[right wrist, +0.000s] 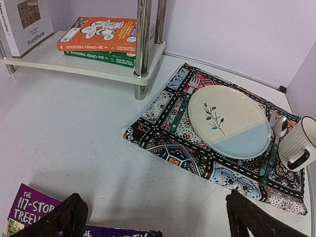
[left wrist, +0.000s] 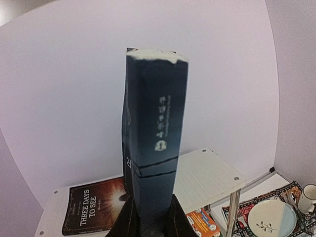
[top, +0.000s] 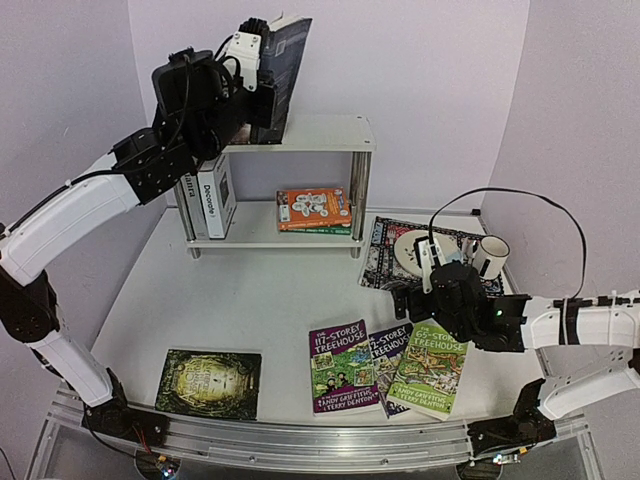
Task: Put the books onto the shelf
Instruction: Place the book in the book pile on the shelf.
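My left gripper (top: 264, 108) (left wrist: 153, 223) is shut on the foot of a dark blue book (top: 287, 55) (left wrist: 155, 128), which it holds upright above the top board of the white shelf (top: 322, 135) (left wrist: 207, 177). A dark "Three Days to See" book (left wrist: 94, 206) lies flat on that board. On the lower tier stand two white hardbacks (top: 212, 195), and an orange paperback lies stacked on a green one (top: 313, 210) (right wrist: 98, 35). A dark green book (top: 210, 383) and three Treehouse paperbacks (top: 388, 362) lie on the near table. My right gripper (top: 418, 292) (right wrist: 155, 224) hovers open just behind those three, with nothing in it.
A patterned mat (top: 385, 255) (right wrist: 163, 143) lies right of the shelf with a plate (top: 425, 248) (right wrist: 229, 121), a fork, a spoon and a white mug (top: 490, 255) (right wrist: 301, 143) on it. Chrome posts (right wrist: 143, 44) stand at the shelf's corners.
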Action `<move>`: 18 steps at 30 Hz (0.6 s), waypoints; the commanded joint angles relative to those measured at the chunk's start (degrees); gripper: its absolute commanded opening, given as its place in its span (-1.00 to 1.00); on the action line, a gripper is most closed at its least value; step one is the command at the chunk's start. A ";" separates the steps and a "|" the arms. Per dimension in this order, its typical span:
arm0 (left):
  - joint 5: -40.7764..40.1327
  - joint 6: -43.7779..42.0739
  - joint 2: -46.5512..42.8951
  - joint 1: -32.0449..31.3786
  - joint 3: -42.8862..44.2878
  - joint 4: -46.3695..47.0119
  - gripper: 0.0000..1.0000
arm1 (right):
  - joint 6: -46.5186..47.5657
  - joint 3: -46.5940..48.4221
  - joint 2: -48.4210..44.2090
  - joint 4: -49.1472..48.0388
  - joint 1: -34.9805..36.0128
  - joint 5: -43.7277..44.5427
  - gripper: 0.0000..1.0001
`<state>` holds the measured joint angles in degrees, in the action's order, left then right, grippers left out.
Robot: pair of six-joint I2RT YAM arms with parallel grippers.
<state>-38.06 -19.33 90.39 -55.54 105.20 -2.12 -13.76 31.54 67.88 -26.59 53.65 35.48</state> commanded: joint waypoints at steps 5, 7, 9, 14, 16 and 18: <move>1.83 -14.55 1.28 4.64 7.90 19.14 -1.00 | 0.06 3.33 -1.10 0.90 -0.26 1.62 0.97; 4.91 -15.59 1.36 6.46 7.45 19.34 -1.00 | -0.11 3.19 -1.46 1.05 -0.25 1.61 0.97; 7.09 -15.75 1.77 8.23 7.53 19.45 -1.00 | -0.33 3.20 -1.79 1.11 -0.24 1.44 0.97; 10.27 -16.85 4.03 12.60 7.90 19.76 -1.00 | 0.06 3.85 -1.72 1.25 -0.24 1.05 0.97; 11.98 -16.88 5.24 14.51 8.05 19.79 -1.00 | 0.31 3.94 -1.74 1.48 -0.25 1.15 0.97; 14.40 -18.70 6.40 16.23 7.80 19.79 -1.00 | 0.39 3.88 -2.05 1.80 -0.25 1.18 0.97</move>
<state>-30.53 -34.57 95.80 -42.06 108.89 9.58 -13.64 32.99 67.63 -25.25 53.65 35.42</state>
